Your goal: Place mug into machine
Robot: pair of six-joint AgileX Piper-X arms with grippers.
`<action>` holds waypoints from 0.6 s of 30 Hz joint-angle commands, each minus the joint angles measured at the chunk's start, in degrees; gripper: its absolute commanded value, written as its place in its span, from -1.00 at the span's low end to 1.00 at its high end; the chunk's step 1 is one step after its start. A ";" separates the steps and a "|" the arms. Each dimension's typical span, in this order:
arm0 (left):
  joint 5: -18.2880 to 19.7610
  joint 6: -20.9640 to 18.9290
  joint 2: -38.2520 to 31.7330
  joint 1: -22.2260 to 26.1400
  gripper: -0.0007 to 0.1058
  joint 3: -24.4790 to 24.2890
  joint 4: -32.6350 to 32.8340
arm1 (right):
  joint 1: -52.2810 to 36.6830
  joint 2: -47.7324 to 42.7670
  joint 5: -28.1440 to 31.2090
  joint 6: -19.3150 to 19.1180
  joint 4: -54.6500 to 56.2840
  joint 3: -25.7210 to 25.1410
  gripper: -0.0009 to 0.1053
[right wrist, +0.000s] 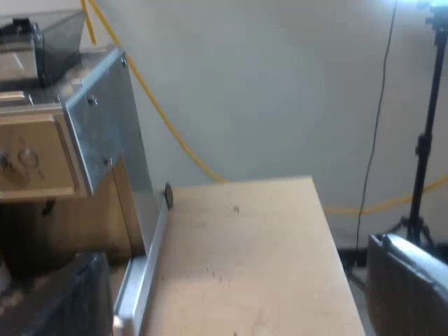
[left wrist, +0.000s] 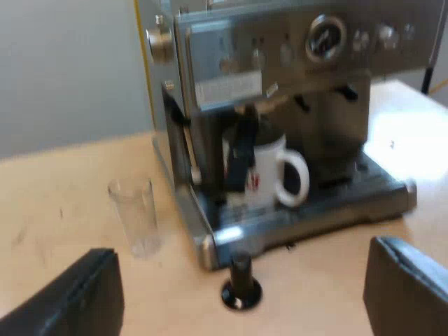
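Observation:
A white mug (left wrist: 269,171) stands upright on the drip tray (left wrist: 329,203) of the espresso machine (left wrist: 280,56), under its front, with its handle turned outward. A dark handle (left wrist: 241,157) sticks out from the machine's front just before the mug, and a red mark shows near its end. My left gripper (left wrist: 243,252) is open, back from the machine over the table, with nothing between its fingers (left wrist: 77,297). My right gripper (right wrist: 236,252) is open over bare tabletop beside the machine's side panel (right wrist: 105,119), and it holds nothing.
A clear measuring glass (left wrist: 136,213) stands on the wooden table (left wrist: 63,196) beside the machine. A tamper with a black knob (left wrist: 241,280) stands just before the drip tray. Past the table's edge (right wrist: 336,238) are a light stand (right wrist: 423,147) and a yellow cable (right wrist: 168,126).

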 commanded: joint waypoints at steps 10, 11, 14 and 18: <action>-2.69 -0.38 -7.97 0.22 0.35 0.68 -0.21 | -0.21 -2.37 -1.95 -0.85 1.79 1.57 0.69; -3.14 -0.38 -7.97 0.22 0.35 0.89 -0.55 | -0.21 -2.37 -1.95 -0.85 1.05 1.84 0.69; -4.47 -0.38 -7.97 0.22 0.35 3.49 -4.50 | -0.21 -2.37 -1.95 -0.85 -3.10 3.90 0.69; -4.69 -0.38 -7.97 0.22 0.35 7.81 -9.95 | -0.21 -2.25 -1.95 -0.85 -5.96 6.99 0.69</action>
